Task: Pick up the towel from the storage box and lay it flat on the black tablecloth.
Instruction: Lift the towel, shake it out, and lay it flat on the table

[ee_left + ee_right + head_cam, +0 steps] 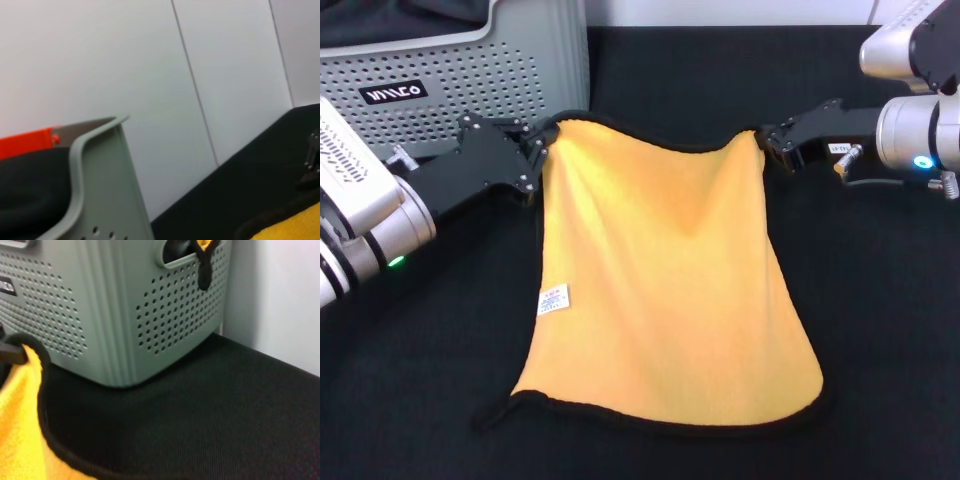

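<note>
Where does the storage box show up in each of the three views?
Head view: the storage box sits at the top left, behind the left gripper.
Left wrist view: its rounded rim and wall fill the lower left.
Right wrist view: its perforated wall fills the upper left.
Shared landmark: the orange-yellow towel, with the black tablecloth beneath.

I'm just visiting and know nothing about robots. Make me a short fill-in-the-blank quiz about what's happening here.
1. The face of the towel turned up is coloured ____.
2. The left tool and the right tool each pinch a far ____ of the towel.
3. The towel's near edge rests on the ____ tablecloth.
4. The storage box is dotted with rows of small ____.

Missing words: orange-yellow; corner; black; holes
</note>
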